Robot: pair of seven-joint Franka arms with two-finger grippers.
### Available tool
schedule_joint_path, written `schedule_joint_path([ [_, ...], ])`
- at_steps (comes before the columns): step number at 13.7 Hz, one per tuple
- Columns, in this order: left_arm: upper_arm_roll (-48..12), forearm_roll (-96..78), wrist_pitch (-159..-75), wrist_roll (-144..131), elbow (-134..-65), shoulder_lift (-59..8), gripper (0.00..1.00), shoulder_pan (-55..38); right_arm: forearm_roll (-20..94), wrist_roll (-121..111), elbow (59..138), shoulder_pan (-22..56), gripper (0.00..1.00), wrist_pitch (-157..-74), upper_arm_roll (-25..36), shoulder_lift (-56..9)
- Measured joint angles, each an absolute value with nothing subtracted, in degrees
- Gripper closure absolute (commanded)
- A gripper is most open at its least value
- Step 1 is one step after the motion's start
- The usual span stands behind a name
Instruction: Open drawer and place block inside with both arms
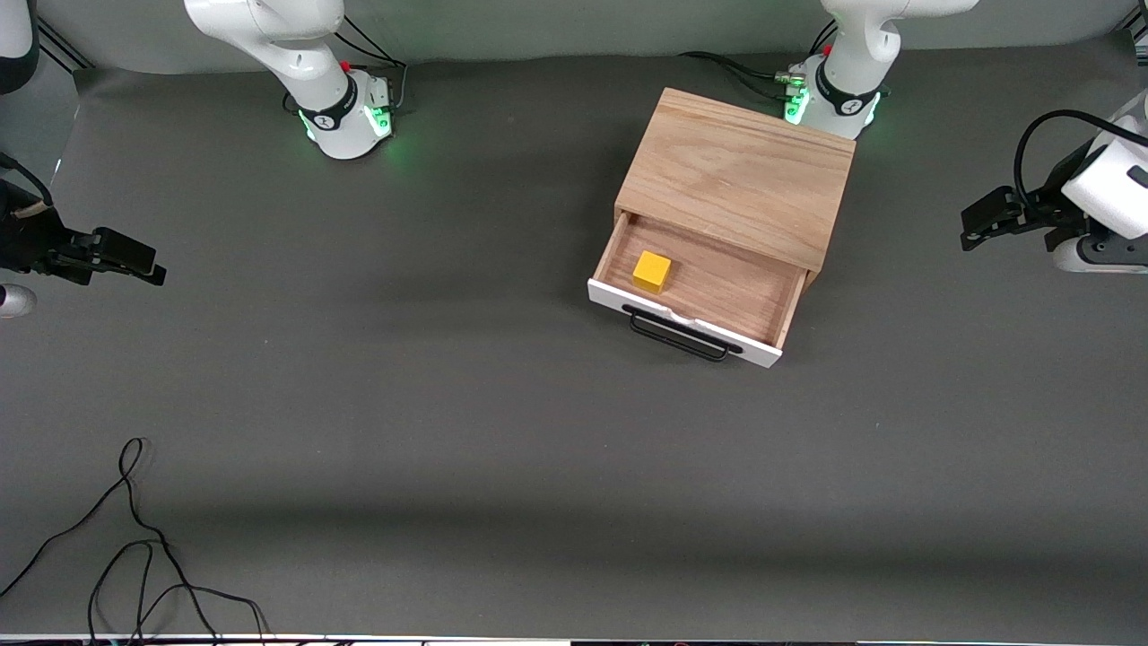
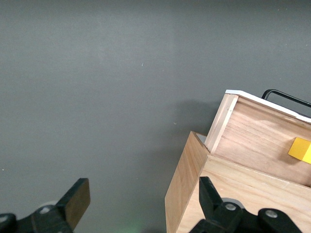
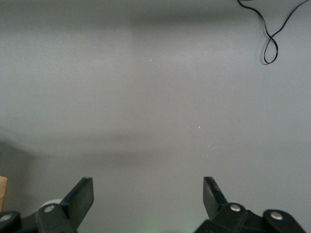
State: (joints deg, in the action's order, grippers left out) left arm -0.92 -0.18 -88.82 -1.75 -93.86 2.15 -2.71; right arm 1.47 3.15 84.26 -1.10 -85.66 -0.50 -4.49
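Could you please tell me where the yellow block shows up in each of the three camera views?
Front view: the block lies in the open drawer, just inside its white front panel.
Left wrist view: the block shows at the picture's edge, inside the drawer.
Right wrist view: not in it.
Shared landmark: the drawer's black handle.

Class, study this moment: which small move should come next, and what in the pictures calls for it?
Probably none beyond waiting: the block already sits in the open drawer, and the left gripper and right gripper are open, empty, over bare table at its ends.
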Motion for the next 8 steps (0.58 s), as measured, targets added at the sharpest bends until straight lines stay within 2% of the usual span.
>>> schedule_joint_path([
  [8,-0.9,-0.2,-88.5,-1.9,-93.9,2.2,0.0,-2.7,1.5,3.2,84.3,-1.1,0.0,-85.7,-0.6,-4.7],
])
